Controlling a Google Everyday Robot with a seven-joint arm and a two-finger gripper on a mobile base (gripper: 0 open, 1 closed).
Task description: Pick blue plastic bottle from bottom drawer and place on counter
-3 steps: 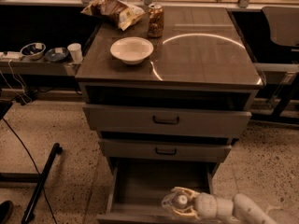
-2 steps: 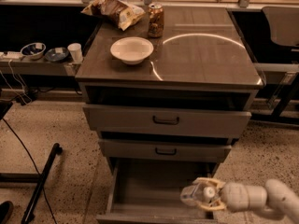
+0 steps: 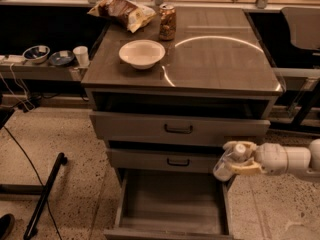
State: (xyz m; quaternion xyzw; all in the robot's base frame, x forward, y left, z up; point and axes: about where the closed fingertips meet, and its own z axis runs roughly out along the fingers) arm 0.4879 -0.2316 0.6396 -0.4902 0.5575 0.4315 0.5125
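My gripper is at the lower right, in front of the middle drawer's right end and above the right wall of the open bottom drawer. It is shut on the blue plastic bottle, a small clear bottle held tilted, its top up toward the gripper and its base down-left. The bottom drawer is pulled out and shows a plain grey inside. The counter is the glossy grey-brown cabinet top above, with an arc of glare.
On the counter stand a white bowl, a brown drink can and a snack bag. A side shelf at left holds two bowls and a cup. A black pole lies on the floor at left.
My gripper has lifted the bottle up out of the bottom drawer and moved right; it now hangs level with the middle drawer.
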